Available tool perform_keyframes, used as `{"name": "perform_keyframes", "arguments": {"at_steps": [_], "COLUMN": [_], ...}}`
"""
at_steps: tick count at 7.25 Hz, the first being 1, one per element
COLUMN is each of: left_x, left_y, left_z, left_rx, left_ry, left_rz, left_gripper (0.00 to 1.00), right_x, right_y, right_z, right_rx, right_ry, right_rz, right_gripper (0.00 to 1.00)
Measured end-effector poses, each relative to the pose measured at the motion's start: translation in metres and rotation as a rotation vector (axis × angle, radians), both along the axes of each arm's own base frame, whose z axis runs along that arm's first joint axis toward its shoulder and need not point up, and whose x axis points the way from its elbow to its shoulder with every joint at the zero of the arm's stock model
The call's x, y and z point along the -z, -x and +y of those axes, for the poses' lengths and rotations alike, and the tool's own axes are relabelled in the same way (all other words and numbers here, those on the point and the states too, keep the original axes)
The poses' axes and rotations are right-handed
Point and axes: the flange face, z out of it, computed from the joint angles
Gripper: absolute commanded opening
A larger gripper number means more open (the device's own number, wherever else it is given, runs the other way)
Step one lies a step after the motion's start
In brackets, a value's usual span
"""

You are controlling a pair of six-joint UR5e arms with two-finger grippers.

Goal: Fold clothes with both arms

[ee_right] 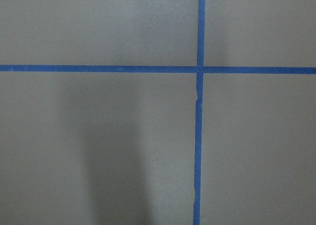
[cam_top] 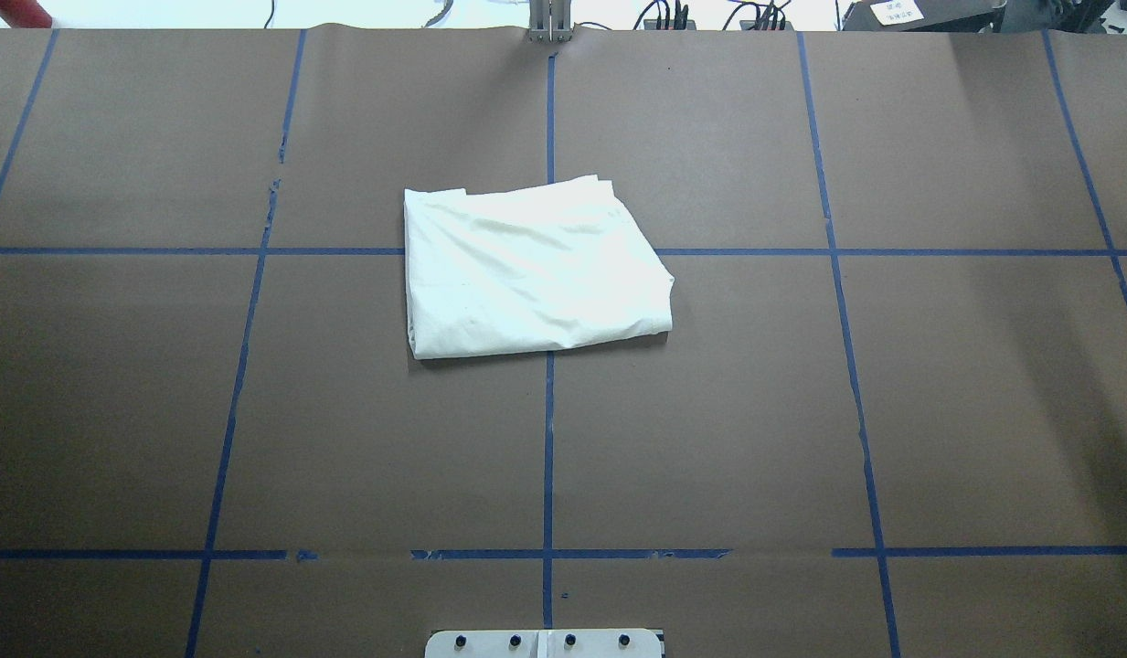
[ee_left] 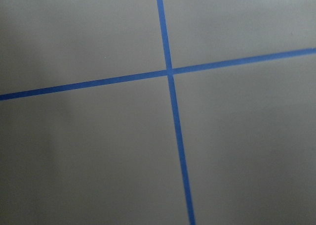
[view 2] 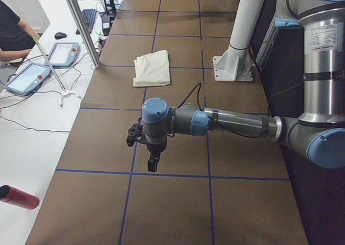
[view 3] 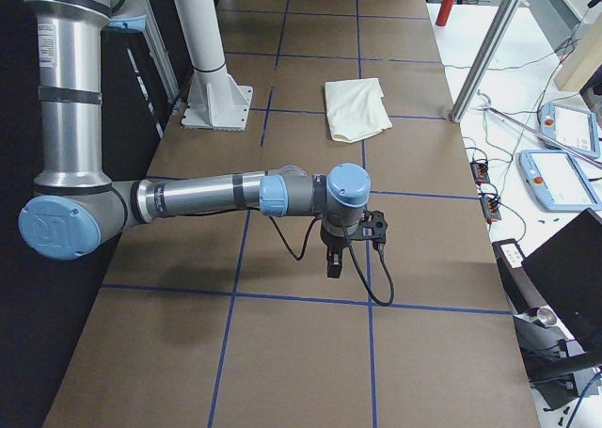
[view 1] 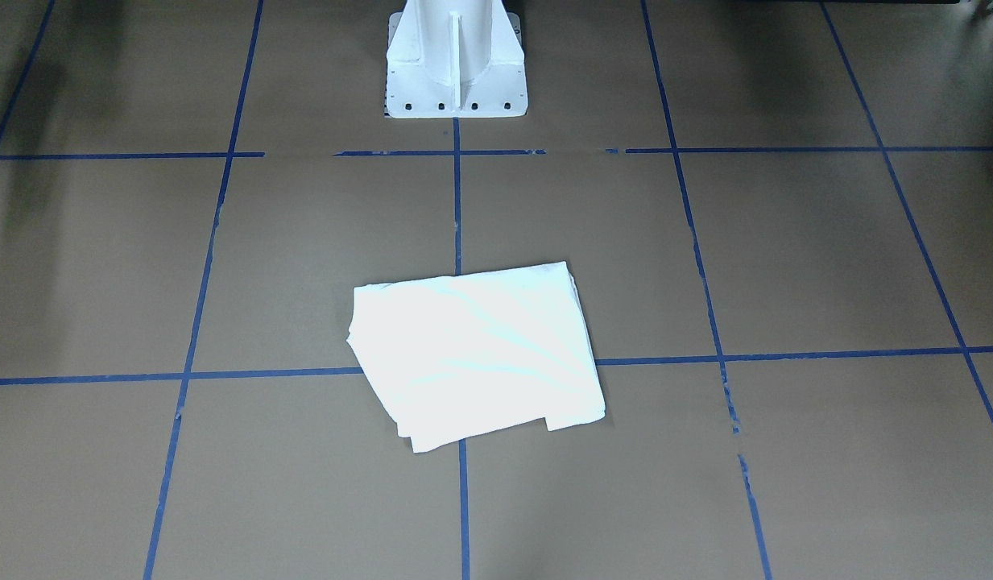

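Lying folded into a compact, roughly rectangular pad, the cream-white T-shirt (cam_top: 531,270) rests on the brown paper-covered worktop (cam_top: 709,411), straddling a crossing of blue tape lines (cam_top: 548,439), out in front of the white metal pedestal (view 1: 456,64). Both arms are well apart from it. The grey metal-tube left arm (view 2: 237,124) with light-blue joint caps reaches across one end of the worktop, its black two-finger left gripper (view 2: 153,164) pointing down over bare paper. The matching right arm (view 3: 207,198) is at the opposite end, its right gripper (view 3: 333,263) also pointing down. Cannot tell whether either gripper's fingers are apart or together. Wrist views show only paper and tape crossings
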Motion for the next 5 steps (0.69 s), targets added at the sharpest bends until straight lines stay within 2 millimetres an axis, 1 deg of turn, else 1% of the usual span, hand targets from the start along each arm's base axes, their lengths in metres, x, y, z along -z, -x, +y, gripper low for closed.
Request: {"name": "perform_keyframes", "arguments": {"at_steps": [3, 5], "left_x": [-0.008, -0.009], "left_y": [0.001, -0.001], "left_z": [0.013, 0.018], "left_rx": [-0.027, -0.025], "left_ry": [0.079, 0.112], "left_rz": [-0.009, 0.022], "left_gripper": [1.0, 1.0], "right_x": [-0.001, -0.001], "right_y": [0.0, 0.001], "right_z": [0.0, 0.0], "right_rx": [0.0, 0.001], "right_ry": [0.002, 0.003], "right_rz": [-0.002, -0.01], "right_gripper": [1.0, 1.0]}}
